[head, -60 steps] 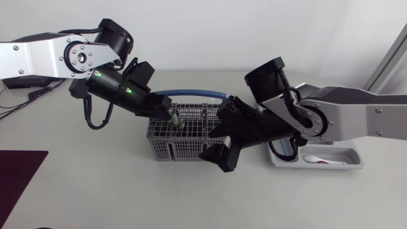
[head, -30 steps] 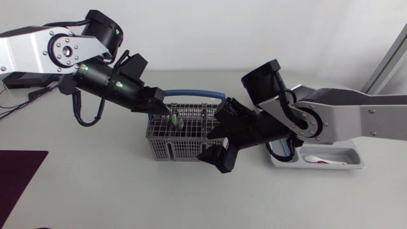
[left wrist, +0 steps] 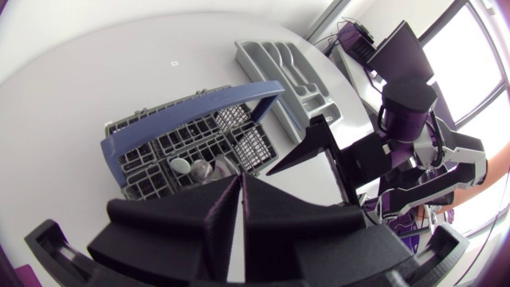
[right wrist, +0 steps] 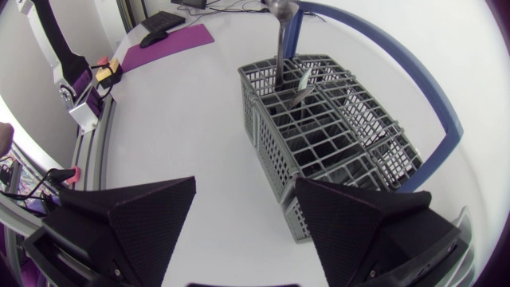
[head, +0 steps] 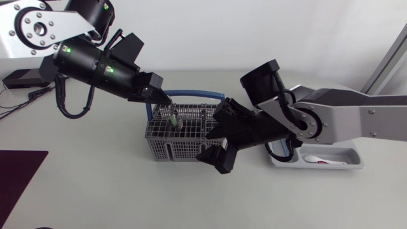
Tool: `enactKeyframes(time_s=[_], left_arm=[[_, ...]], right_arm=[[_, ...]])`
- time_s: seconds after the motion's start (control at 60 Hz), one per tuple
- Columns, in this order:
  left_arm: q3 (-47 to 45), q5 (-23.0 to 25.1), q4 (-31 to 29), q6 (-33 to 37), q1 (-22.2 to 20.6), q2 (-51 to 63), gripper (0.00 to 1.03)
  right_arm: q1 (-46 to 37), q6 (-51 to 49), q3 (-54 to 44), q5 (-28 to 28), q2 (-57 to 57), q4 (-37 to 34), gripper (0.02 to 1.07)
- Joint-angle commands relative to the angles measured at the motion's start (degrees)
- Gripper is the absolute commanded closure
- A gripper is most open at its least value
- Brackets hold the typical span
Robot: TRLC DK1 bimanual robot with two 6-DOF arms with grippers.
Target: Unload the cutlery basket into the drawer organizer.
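Observation:
The grey wire cutlery basket [head: 163,150] with a blue handle [head: 191,93] sits mid-table. My left gripper [head: 165,101] hangs shut over its back left corner, holding the top of a grey metal cutlery piece [right wrist: 280,48] whose lower end is still in a compartment. More cutlery [left wrist: 180,166] lies in the basket [left wrist: 135,147] ahead of the left gripper [left wrist: 241,180]. My right gripper [head: 207,145] stands open and empty at the basket's [right wrist: 319,151] front right corner, as the right wrist view [right wrist: 245,188] shows. The grey drawer organizer [head: 348,163] at the right holds a white spoon [head: 316,159].
A dark purple mat [head: 19,170] lies at the table's front left edge. My right arm's links cover the organizer's left end. Bare tabletop stretches in front of the basket.
My left gripper has risen out of the basket, staying shut. The right arm has barely moved.

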Motion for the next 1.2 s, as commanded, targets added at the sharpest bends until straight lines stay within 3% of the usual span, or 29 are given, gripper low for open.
enactKeyframes(time_s=[0.0, 0.2, 0.4, 0.533, 0.783, 1.183], left_arm=[[1.9, 0.5, -1.0, -1.6, -0.7, -2.0, 0.87], [1.3, 0.4, -1.5, -0.2, -1.5, -5.8, 0.87], [1.8, 0.9, -3.1, 5.9, -3.8, -7.4, 0.87], [2.7, 4.7, -5.3, 11.1, -4.6, -7.1, 0.87], [4.6, 14.8, -12.9, 24.1, -5.7, -5.0, 0.87], [7.0, 20.4, -25.0, 43.2, -12.9, -0.2, 0.87]], right_arm=[[0.4, 0.7, 0.0, 0.5, -0.8, 0.5, 0.17], [0.3, -1.0, -1.3, 0.5, -4.6, -0.1, 0.17], [-2.2, -6.4, -2.3, -2.0, -10.8, -5.1, 0.17], [-4.0, -11.2, -3.7, -3.6, -14.4, -7.7, 0.14], [-9.4, -21.3, -5.3, -13.3, -19.0, -14.0, 0.14], [-6.8, -27.6, -6.5, -15.9, -20.3, -16.5, 0.14]])
